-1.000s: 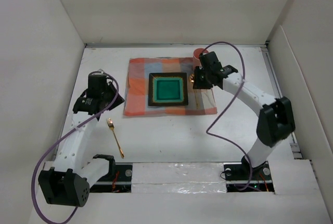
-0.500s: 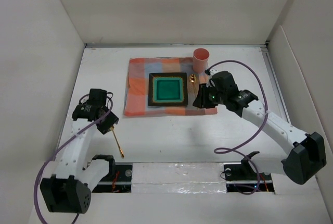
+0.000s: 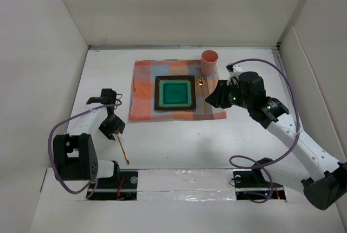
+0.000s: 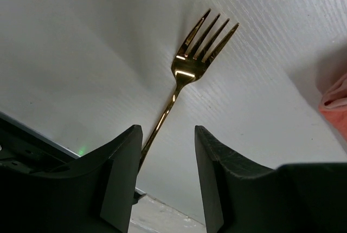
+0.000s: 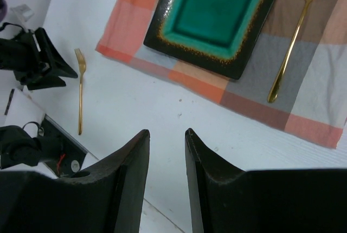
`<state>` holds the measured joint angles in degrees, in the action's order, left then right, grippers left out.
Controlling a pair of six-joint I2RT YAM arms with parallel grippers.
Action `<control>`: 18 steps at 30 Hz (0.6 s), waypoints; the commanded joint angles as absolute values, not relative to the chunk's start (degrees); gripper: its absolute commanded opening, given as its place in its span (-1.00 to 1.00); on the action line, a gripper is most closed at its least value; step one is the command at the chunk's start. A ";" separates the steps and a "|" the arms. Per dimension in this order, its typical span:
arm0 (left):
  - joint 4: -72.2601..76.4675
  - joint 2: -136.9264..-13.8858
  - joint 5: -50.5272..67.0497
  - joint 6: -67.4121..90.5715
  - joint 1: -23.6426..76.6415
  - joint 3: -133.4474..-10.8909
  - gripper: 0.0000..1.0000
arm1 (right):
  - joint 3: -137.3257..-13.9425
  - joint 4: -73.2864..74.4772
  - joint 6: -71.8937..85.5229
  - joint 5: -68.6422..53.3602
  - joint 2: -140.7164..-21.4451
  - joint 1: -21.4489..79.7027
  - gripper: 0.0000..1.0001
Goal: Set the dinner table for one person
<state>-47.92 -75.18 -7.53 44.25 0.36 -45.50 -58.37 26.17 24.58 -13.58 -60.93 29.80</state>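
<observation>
My released left gripper (image 4: 165, 135) hovers over the gold fork (image 4: 187, 70) on the bench (image 4: 81, 38). Its handle hugs one finger, so I'd centre, sink low, then clench.

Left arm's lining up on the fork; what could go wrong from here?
1. The fork lies flat on the table; the open left gripper straddling its thin handle may scrape the table or slip off.
2. The cloth strip left of the plate is narrow, so the fork could land on the plate rim.
</observation>
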 commanded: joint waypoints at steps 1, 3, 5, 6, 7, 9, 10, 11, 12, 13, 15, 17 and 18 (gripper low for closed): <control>-47.82 -78.03 -9.58 44.04 0.18 -47.19 -0.20 | -63.09 26.54 23.64 -14.68 -58.01 28.74 -0.24; -47.46 -81.03 -9.93 43.24 0.18 -47.55 -0.25 | -64.50 27.59 22.94 -14.94 -57.75 28.13 -0.23; -47.11 -82.35 -10.11 43.15 0.70 -47.64 -0.28 | -67.13 29.52 22.42 -15.12 -58.35 26.99 -0.23; -46.33 -82.53 -9.59 42.89 0.70 -47.55 -0.28 | -67.84 30.05 22.06 -15.03 -58.62 26.98 -0.23; -45.45 -82.79 -9.41 42.46 0.70 -47.29 -0.27 | -68.37 30.41 21.97 -15.12 -58.80 26.37 -0.23; -46.75 -85.33 -12.03 43.85 2.98 -47.98 -0.28 | -69.95 31.11 21.97 -15.55 -59.24 25.66 -0.23; -47.19 -86.21 -12.30 44.03 2.99 -48.60 -0.30 | -70.57 31.37 22.06 -15.73 -59.41 25.14 -0.23; -47.37 -87.18 -12.30 44.03 2.99 -48.69 -0.31 | -71.01 31.72 22.06 -15.82 -59.68 25.14 -0.23; -47.11 -87.10 -12.57 44.03 2.99 -48.52 -0.31 | -71.97 31.99 21.97 -15.73 -60.03 25.14 -0.23; -47.02 -86.93 -12.57 44.12 2.99 -48.43 -0.33 | -72.42 32.17 21.80 -15.65 -60.38 25.14 -0.23; -47.02 -86.49 -12.74 44.30 2.99 -48.34 -0.36 | -73.47 32.61 21.71 -15.47 -61.08 24.52 -0.23; -47.02 -86.48 -12.75 44.65 2.99 -48.34 -0.39 | -74.09 32.52 21.71 -15.47 -61.87 23.91 -0.23; -46.93 -86.40 -12.92 44.65 2.99 -48.34 -0.41 | -74.44 32.52 21.62 -15.47 -62.31 23.38 -0.23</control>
